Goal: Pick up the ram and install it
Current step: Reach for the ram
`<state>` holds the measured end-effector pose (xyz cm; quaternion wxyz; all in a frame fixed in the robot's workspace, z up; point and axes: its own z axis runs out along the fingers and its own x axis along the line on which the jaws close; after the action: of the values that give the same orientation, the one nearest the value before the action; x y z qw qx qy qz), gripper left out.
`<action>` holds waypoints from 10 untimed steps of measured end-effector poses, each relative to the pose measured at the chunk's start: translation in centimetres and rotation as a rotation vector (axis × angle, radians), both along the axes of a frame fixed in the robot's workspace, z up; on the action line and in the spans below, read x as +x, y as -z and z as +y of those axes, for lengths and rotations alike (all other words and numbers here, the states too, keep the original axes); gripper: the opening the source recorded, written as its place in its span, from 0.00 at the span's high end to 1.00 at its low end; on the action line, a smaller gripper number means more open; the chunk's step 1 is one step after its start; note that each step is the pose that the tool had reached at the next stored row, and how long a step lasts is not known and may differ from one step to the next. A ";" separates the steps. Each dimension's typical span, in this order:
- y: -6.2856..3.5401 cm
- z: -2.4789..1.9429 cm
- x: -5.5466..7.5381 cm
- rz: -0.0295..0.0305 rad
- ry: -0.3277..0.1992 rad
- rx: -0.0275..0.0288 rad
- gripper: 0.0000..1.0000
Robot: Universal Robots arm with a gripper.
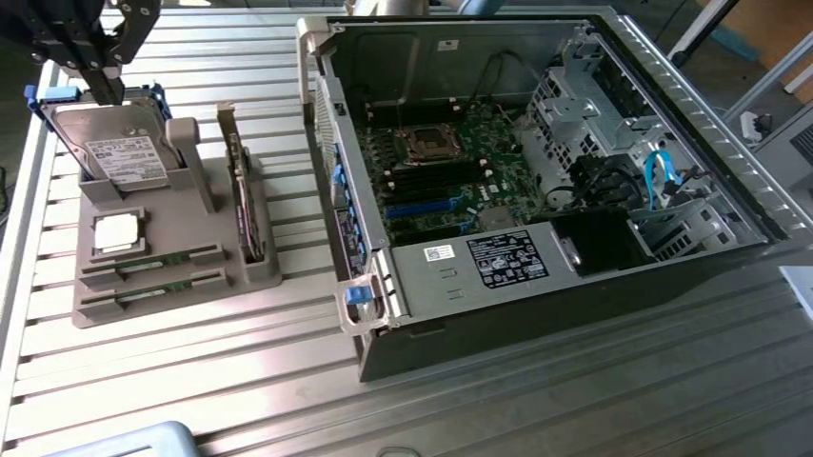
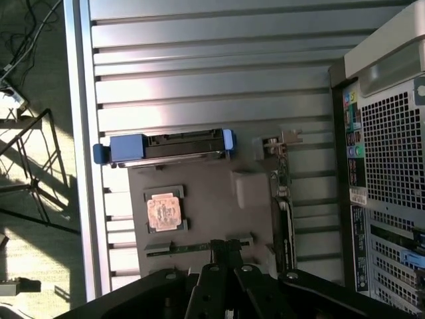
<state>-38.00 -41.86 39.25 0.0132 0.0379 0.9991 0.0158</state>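
Observation:
Two ram sticks lie flat in the front slots of a grey parts holder (image 1: pixel 190 286): one ram stick (image 1: pixel 150 266) behind, the other (image 1: pixel 152 295) in front. My gripper (image 1: pixel 112 93) hangs at the back of the exterior view's left, above the hard drive (image 1: pixel 121 152), well away from both sticks. Its fingers are together and hold nothing. In the wrist view the gripper (image 2: pixel 226 247) looks down from high up, and a ram stick (image 2: pixel 189 248) shows beside the fingertips. The open computer case (image 1: pixel 534 162) holds the motherboard (image 1: pixel 439 176).
The holder also carries a square silver processor (image 1: pixel 117 231) and an upright green card with a metal bracket (image 1: pixel 239 200). The case wall (image 1: pixel 333 181) stands close to the holder. Ribbed metal table (image 1: pixel 572 381) extends to the front. The table's edge (image 2: pixel 83 166) drops to the floor.

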 end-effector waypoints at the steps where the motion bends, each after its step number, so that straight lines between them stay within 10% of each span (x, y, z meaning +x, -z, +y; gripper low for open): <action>1: 0.00 -0.17 0.0 0.0000 0.000 -0.0008 0.89; 10: 0.02 -1.80 0.0 0.0001 0.000 -0.0068 0.89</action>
<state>-38.00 -43.66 39.23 0.0133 0.0378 0.9991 0.0125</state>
